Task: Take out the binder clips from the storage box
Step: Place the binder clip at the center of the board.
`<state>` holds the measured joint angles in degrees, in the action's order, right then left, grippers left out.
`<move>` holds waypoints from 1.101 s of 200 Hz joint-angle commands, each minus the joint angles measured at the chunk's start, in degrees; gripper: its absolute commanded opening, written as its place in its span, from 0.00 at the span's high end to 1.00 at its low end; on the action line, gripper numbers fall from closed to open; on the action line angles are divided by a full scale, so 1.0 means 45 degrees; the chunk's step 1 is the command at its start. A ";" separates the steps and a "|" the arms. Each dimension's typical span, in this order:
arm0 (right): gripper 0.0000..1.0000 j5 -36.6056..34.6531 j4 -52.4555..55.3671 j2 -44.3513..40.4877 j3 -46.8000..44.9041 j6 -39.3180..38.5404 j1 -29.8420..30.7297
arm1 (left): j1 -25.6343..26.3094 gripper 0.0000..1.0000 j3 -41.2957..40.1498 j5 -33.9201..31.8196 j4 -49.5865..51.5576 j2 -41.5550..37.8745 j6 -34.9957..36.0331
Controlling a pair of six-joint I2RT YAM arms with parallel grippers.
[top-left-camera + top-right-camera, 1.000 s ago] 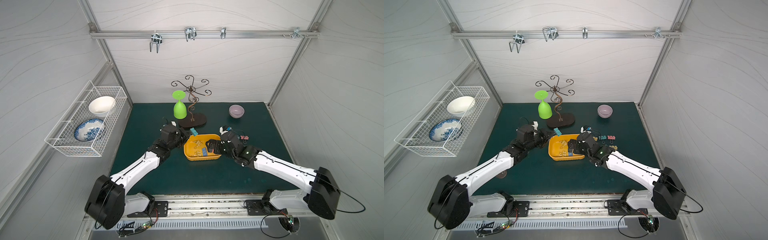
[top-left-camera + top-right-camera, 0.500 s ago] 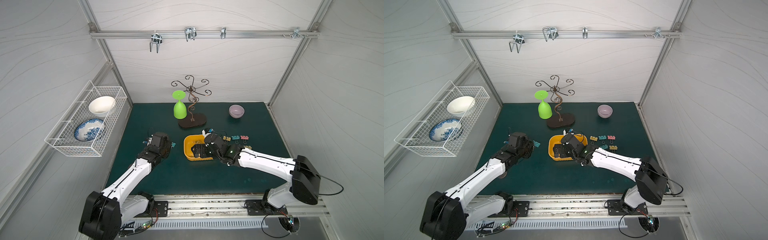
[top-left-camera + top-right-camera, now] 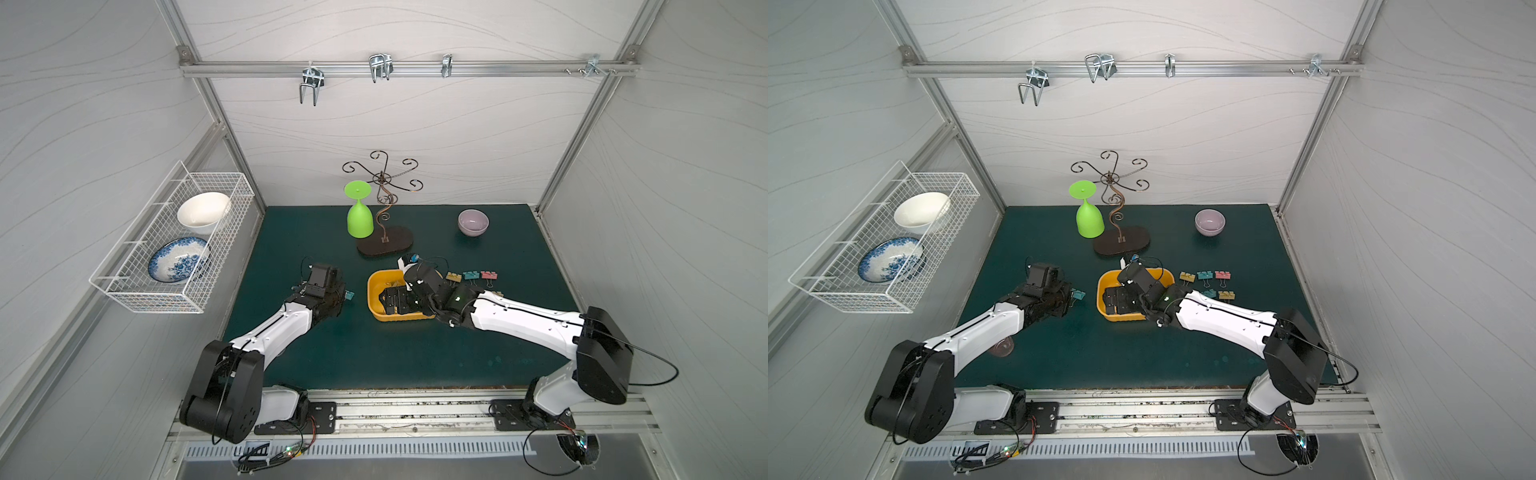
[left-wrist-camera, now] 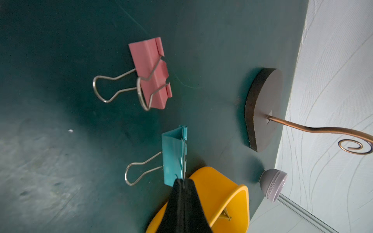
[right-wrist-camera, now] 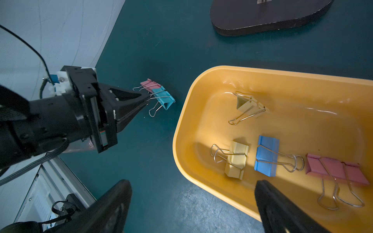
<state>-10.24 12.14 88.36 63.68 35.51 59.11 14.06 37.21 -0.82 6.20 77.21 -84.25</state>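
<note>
- Placing step, I judge: left gripper, pressed together, pinches the wire handle of a teal folding binder clip at 9 o'clock of the shallow yellow-orange plastic storage box, beside a pink clip.
- Next: release there.
- Right gripper, spread, hangs over the box rim; four pastel clips lie inside; bare green mat at 6 o'clock.

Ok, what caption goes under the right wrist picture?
Left gripper holds a teal binder clip beside the yellow storage box, with four more clips showing inside.

Note your left arm and right arm: white shells, black joint housings, dark cables at the wrists. Left gripper black, wedge-fingered.
</note>
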 commanded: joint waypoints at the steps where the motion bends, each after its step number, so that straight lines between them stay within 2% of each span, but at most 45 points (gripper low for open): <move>1: 0.01 0.0086 0.0447 0.0197 0.0263 -0.0186 -0.0075 | -0.0210 1.00 0.0038 0.0360 -0.1433 0.0693 0.0127; 31: 0.01 0.0049 0.0583 0.0138 0.0206 -0.0156 -0.0128 | -0.0215 1.00 0.0207 -0.0025 -0.1229 0.0993 0.0145; 60: 0.01 0.0144 0.0622 0.0123 0.0146 -0.0059 -0.0265 | -0.0214 0.99 0.0232 0.0331 -0.1263 0.1206 0.0363; 80: 0.01 0.0190 0.0622 0.0076 0.0146 0.0003 -0.0304 | -0.0215 0.86 0.0045 0.0724 -0.1228 0.1060 0.0556; 104: 0.01 0.0199 0.0697 0.0001 0.0155 -0.0033 -0.0356 | -0.0147 0.68 -0.0255 0.0475 -0.0500 0.0055 0.0679; 134: 0.01 0.0101 0.0773 -0.0269 -0.0037 0.0053 -0.0528 | -0.0107 0.58 -0.0133 -0.0015 0.1016 -0.1420 0.1549; 156: 0.01 -0.0260 0.0601 -0.0701 -0.0466 0.0159 -0.0631 | 0.0525 0.57 0.0169 -0.0785 0.1358 -0.2489 0.3063; 176: 0.01 -0.0420 0.0408 -0.1047 -0.0932 0.0430 -0.0890 | 0.1920 0.58 0.0794 -0.0965 0.0550 -0.2606 0.6249; 191: 0.01 -0.0410 0.0475 -0.1326 -0.1239 0.0752 -0.1183 | 0.2590 0.63 0.1340 0.0079 0.0221 -0.2014 0.8306; 220: 0.01 -0.0231 0.0181 -0.1996 -0.2036 0.1282 -0.1720 | 0.2916 0.67 0.2755 0.2970 0.1045 -0.0120 1.0402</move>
<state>-11.05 13.80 82.59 56.97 38.46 53.12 26.33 43.92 2.98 9.58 70.85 -51.86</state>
